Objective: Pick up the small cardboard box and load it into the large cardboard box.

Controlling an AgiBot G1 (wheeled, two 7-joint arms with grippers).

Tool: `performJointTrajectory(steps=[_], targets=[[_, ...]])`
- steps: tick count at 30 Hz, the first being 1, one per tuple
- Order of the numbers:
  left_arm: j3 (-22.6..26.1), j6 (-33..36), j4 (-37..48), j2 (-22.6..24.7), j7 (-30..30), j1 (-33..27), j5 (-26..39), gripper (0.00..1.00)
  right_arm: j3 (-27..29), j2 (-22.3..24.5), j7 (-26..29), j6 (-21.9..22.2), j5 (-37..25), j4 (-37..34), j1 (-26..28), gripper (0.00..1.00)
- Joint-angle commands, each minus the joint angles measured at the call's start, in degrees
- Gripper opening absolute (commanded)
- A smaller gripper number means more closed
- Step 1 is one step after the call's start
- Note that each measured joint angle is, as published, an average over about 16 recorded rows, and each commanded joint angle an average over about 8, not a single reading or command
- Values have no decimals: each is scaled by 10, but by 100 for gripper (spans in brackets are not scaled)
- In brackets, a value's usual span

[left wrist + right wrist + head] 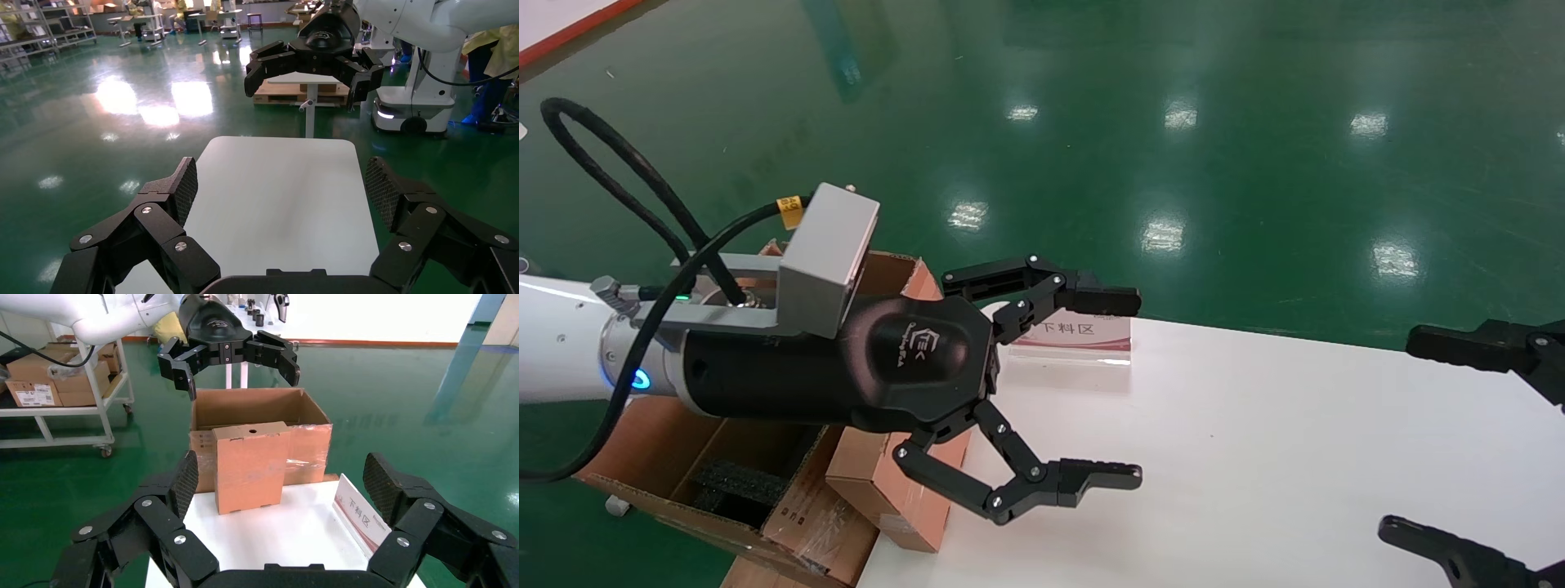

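Note:
The small cardboard box [250, 467] stands upright at the left end of the white table [1254, 457], with a round hole in its top. It is close in front of the large cardboard box [306, 447]. From the head view, the small cardboard box [891, 490] is partly hidden under my left gripper [1138, 386], which hovers open and empty above both boxes. The large cardboard box [789, 523] shows black foam [740, 482] inside. My right gripper [1397, 433] is open at the table's right end, facing the boxes. The left gripper [229, 352] appears above the cartons in the right wrist view.
A white sign with red print [1075, 335] stands on the table's far edge near the boxes. A cart of cartons [55, 373] stands on the green floor behind. A wooden pallet [294, 92] and a white robot base [407, 116] lie beyond the table's right end.

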Motion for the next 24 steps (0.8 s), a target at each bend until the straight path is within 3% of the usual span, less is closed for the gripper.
performJointTrajectory(steps=[1, 16, 24], targets=[[0, 0, 0, 0, 0, 0, 0, 100, 0, 0, 0, 0, 0, 0, 0, 100], [2, -1, -1, -4, -3, -1, 6, 100, 0, 0, 0, 0, 0, 0, 0, 100], [38, -19, -21, -14, -60, -42, 90, 100, 0, 0, 0, 0, 0, 0, 0, 100]])
